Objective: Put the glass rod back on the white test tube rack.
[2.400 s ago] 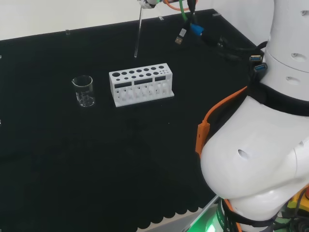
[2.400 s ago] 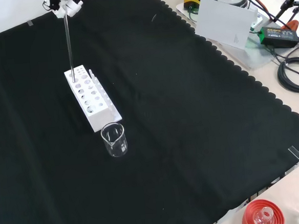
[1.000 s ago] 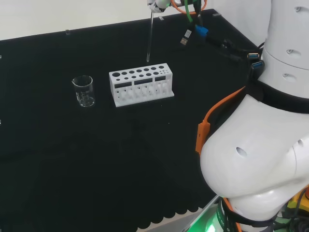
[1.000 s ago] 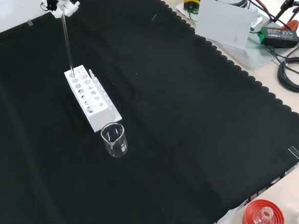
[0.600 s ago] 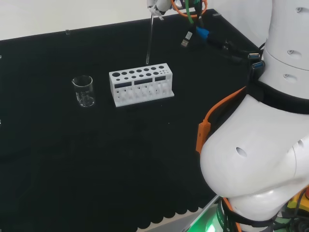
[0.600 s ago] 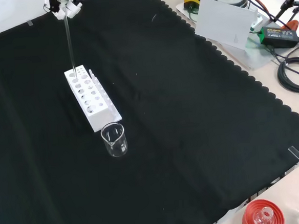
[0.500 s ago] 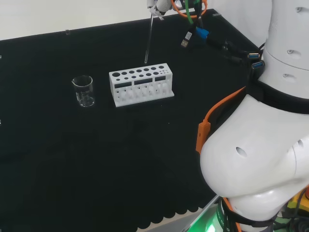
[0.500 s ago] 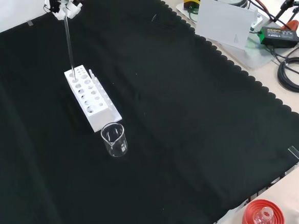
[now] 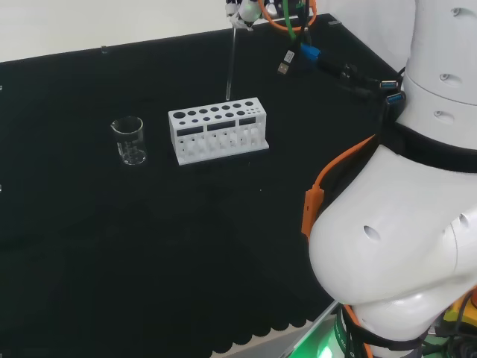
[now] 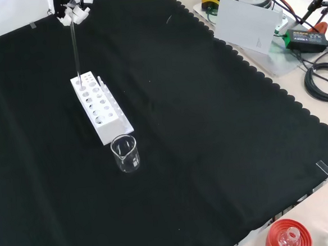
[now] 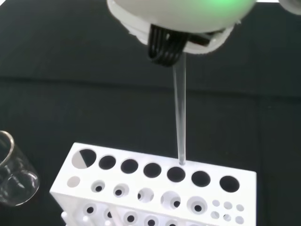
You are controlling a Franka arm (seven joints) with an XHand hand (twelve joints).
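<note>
A thin clear glass rod (image 9: pixel 230 63) hangs nearly upright from my hand (image 9: pixel 244 10), whose fingers pinch its top end. In the front view the hand (image 10: pixel 72 9) is at the top left, and the rod (image 10: pixel 75 50) runs down to the far end of the white test tube rack (image 10: pixel 102 109). In the wrist view the rod (image 11: pixel 179 113) ends at the rim of a hole in the outer row of the rack (image 11: pixel 155 190), with the hand (image 11: pixel 174 19) above it. Whether the tip is inside the hole I cannot tell. The rack (image 9: pixel 218 128) stands mid-cloth in the head view.
A small clear beaker (image 10: pixel 125 154) stands just in front of the rack's near end; it sits left of the rack in the head view (image 9: pixel 129 140). A red ribbed stand (image 10: pixel 287 235), cables and a power brick (image 10: pixel 301 37) lie beyond the cloth's scalloped edge.
In the head view the hand has carried the rod to the right. Its tip went from behind the rack to the rack's top holes. Over the last half second it only shifted slightly.
</note>
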